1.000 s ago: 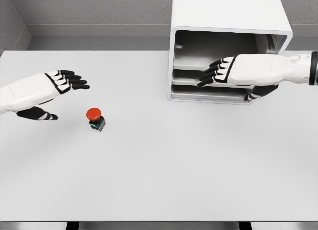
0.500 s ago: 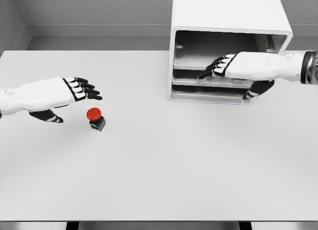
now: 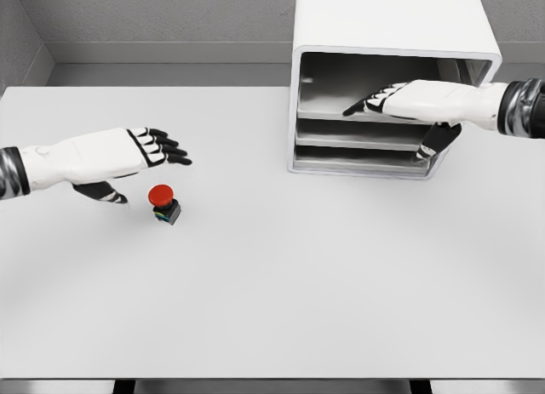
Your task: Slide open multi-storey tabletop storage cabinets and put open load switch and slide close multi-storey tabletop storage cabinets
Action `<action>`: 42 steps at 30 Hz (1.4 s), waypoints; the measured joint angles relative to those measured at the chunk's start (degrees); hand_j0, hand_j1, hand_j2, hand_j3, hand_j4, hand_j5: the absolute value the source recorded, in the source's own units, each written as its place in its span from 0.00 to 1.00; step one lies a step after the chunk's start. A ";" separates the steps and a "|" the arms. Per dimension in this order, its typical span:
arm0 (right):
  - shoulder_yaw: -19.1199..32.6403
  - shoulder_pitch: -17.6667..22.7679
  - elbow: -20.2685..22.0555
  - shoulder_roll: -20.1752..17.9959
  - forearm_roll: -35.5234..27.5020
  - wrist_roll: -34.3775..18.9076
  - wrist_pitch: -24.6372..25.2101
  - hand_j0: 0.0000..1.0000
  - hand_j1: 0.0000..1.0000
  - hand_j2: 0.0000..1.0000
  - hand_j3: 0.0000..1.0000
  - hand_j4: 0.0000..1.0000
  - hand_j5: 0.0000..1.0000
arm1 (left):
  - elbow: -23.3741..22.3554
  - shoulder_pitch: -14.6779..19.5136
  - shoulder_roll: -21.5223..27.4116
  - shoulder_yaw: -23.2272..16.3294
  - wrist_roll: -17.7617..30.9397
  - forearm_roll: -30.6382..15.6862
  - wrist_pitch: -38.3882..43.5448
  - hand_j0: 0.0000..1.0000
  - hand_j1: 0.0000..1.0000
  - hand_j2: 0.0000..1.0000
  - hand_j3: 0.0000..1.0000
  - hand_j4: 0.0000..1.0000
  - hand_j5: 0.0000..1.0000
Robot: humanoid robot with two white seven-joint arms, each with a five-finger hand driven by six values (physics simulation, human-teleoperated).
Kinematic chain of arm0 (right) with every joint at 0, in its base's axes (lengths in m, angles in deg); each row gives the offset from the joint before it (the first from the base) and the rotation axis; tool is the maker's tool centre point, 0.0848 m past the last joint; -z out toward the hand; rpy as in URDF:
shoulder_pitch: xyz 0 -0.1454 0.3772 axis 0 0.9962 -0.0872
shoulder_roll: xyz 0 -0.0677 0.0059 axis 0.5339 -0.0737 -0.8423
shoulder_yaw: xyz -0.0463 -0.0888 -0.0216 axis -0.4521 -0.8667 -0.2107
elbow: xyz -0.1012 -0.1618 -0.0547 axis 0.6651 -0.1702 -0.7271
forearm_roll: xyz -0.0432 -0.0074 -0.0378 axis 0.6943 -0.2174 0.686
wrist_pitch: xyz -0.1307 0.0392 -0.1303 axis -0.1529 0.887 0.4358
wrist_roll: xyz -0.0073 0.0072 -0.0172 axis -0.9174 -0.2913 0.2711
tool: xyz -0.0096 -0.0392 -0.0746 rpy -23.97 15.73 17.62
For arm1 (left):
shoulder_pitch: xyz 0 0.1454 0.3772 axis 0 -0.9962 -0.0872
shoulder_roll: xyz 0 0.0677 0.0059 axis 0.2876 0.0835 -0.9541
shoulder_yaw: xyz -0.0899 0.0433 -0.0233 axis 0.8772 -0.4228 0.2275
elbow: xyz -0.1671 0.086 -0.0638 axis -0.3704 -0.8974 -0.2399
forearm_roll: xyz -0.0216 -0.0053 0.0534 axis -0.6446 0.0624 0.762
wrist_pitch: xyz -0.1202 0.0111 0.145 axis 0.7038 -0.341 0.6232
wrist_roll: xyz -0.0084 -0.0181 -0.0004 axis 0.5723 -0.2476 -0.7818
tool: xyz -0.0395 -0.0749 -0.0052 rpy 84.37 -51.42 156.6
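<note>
White and bare, the counter (image 3: 272, 283) is carrying a small switch (image 3: 163, 203) with a red mushroom cap on a dark base, sitting left of centre and well apart from the cabinet (image 3: 392, 37). That cabinet is standing at the back right, its front facing the camera and showing grey shelves stacked inside. The left hand (image 3: 128, 156) is hovering just above and to the left of the switch, its black-tipped fingers (image 3: 174, 151) stretching out flat and spread, its thumb hanging below, gripping nothing and not touching the red cap. The right hand (image 3: 417, 100) is reaching into the cabinet's front, its fingers (image 3: 366, 105) lying extended over the upper shelf while its thumb is pointing down across the lower shelves; it is holding nothing.
</note>
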 measured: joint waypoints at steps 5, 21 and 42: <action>-0.09 0.00 -1.51 0.72 0.04 0.00 0.98 1.00 1.00 1.00 1.00 1.00 1.00 | -2.59 0.09 0.18 -0.08 -0.05 -0.06 -0.03 1.00 1.00 1.00 1.00 1.00 1.00; -1.10 0.00 -6.27 3.67 0.63 0.06 1.26 1.00 1.00 1.00 1.00 1.00 1.00 | -3.20 0.00 -0.48 -0.96 -0.42 0.14 -0.03 1.00 1.00 1.00 1.00 1.00 1.00; -2.16 0.00 -2.94 2.61 6.29 0.23 -1.54 1.00 1.00 1.00 1.00 1.00 1.00 | -3.14 0.70 1.96 -2.61 -0.79 -4.77 0.00 1.00 1.00 1.00 1.00 1.00 1.00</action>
